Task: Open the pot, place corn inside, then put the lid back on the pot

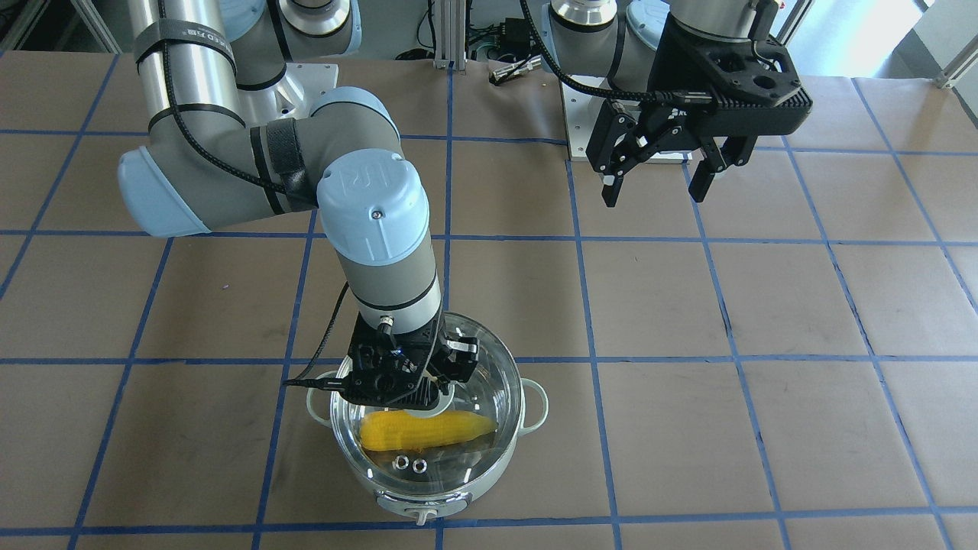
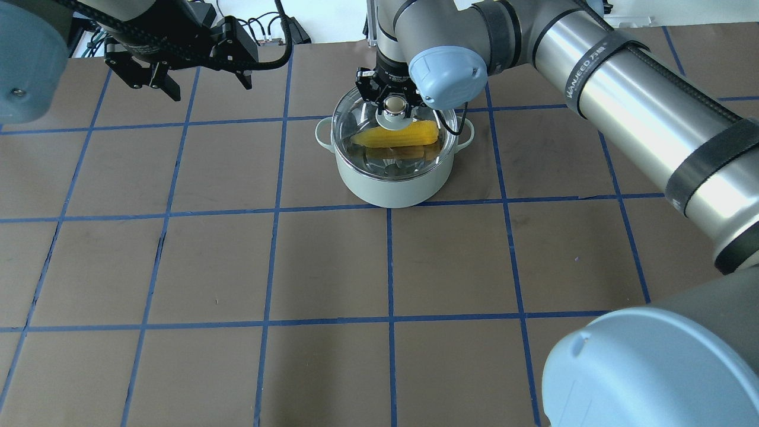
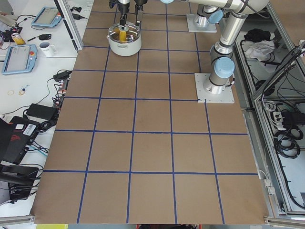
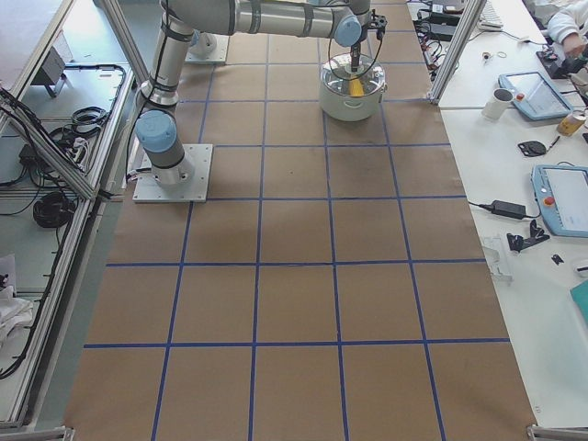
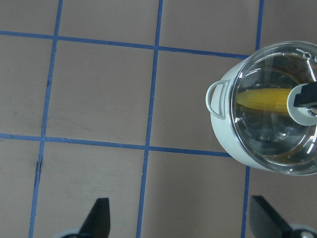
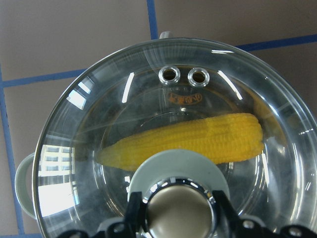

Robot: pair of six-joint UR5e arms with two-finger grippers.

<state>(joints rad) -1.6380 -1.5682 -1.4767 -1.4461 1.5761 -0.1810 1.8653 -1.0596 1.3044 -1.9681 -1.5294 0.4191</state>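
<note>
Brown gridded table (image 2: 237,267), pot (image 2: 391,188) at 12 o'clock, corn (image 2: 394,135) inside, lid (image 2: 409,159) on. Right gripper (image 6: 174,210) pinches its knob (image 6: 179,220); left gripper (image 1: 654,197) hangs spread.

Silver arm tubes (image 2: 628,89), pale blue joint caps (image 1: 370,191), black braided cables (image 1: 335,315), black straps (image 1: 183,38)

Brown-papered table (image 2: 207,267) gridded with blue tape (image 2: 391,267); white mug (image 3: 46,47) and tablet (image 3: 18,58) on side bench (image 3: 19,82)

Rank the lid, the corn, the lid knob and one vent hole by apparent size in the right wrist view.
1. lid
2. corn
3. lid knob, enlarged by its nearness to the camera
4. vent hole
</note>
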